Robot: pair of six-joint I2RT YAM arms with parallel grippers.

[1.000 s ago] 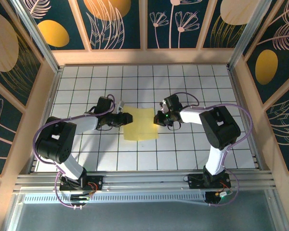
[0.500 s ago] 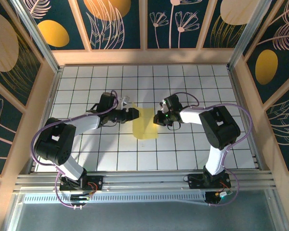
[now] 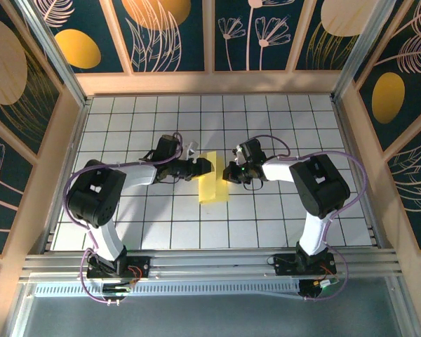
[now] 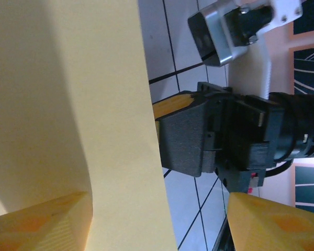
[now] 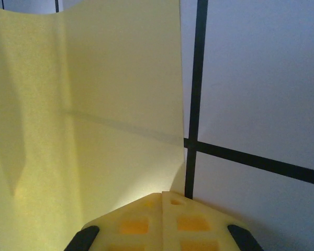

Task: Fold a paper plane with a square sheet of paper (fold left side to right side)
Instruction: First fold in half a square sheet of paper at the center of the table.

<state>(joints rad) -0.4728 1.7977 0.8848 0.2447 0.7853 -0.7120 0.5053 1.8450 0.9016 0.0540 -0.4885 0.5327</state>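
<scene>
Your left gripper (image 3: 205,167): spread, beside the raised left side of the square sheet of paper (image 3: 215,189).
Your right gripper (image 3: 229,173): pressed together at its right edge.

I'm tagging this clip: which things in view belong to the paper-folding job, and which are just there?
In the job: square sheet of paper, left gripper, right gripper.
Just there: tiled table, painted wall panels.

One square sheet of paper (image 3: 214,189); two grippers: left gripper (image 3: 205,166), right gripper (image 3: 228,173).
</scene>
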